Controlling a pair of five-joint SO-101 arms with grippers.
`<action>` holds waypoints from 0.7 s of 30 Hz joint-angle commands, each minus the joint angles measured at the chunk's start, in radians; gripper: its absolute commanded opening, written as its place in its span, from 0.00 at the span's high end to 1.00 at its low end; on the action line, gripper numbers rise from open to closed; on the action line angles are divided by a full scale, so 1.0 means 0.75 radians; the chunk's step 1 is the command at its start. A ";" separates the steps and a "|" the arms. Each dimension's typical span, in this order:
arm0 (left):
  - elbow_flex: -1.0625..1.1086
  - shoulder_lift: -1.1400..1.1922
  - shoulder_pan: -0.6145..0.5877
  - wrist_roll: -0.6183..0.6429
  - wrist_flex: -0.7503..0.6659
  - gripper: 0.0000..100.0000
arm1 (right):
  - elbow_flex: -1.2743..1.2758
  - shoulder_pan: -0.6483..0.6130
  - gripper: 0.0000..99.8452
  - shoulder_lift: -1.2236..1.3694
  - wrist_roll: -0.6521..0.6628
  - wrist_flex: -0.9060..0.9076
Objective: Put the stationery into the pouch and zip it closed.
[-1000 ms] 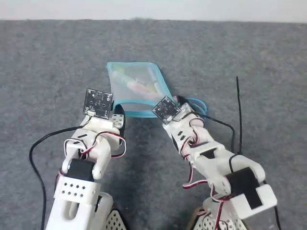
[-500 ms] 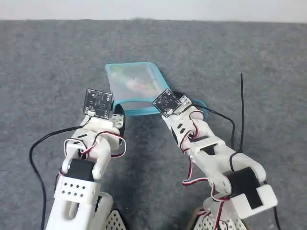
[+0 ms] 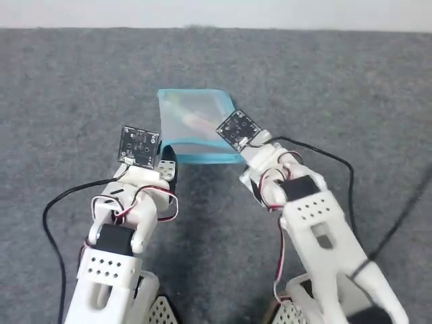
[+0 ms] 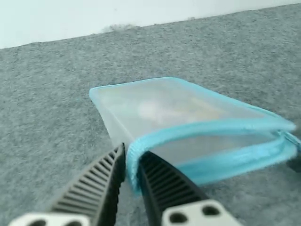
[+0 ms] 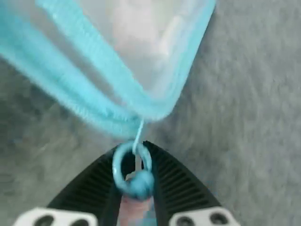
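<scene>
The right tool (image 5: 136,188), clamped on the zip pull ring (image 5: 133,167), has swung farther out, dragging the pouch (image 3: 196,125) square on the table (image 3: 67,81). The left tool (image 4: 130,176) pinches the pouch's other zip-edge corner. With the stationery (image 3: 192,121) inside, the zip is still open.

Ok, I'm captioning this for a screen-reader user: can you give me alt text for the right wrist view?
The right hand pinches the blue ring-shaped zip pull at a corner of a translucent pouch with blue trim. The grey felt table lies behind the pouch, and the pale contents inside are too blurred to identify.
</scene>
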 commanded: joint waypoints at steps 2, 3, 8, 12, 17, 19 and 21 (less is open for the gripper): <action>0.011 -0.025 -0.010 0.002 -0.065 0.99 | -0.196 -0.105 0.99 -0.124 -0.086 0.214; 0.019 -0.025 -0.008 0.002 -0.065 0.99 | -0.243 -0.130 0.99 -0.124 -0.098 0.267; 0.034 -0.025 -0.008 0.002 -0.065 0.99 | -0.464 -0.269 0.99 -0.124 -0.137 0.472; 0.069 -0.025 0.041 0.000 -0.068 0.99 | -0.561 -0.349 0.99 -0.122 -0.153 0.508; 0.087 -0.025 0.110 0.000 -0.068 0.99 | -0.638 -0.470 0.99 -0.122 -0.153 0.560; 0.087 -0.023 0.110 0.002 -0.068 0.99 | -0.679 -0.498 0.99 -0.124 -0.147 0.611; 0.087 -0.023 0.108 0.004 -0.068 0.99 | -0.720 -0.504 0.99 -0.126 -0.143 0.664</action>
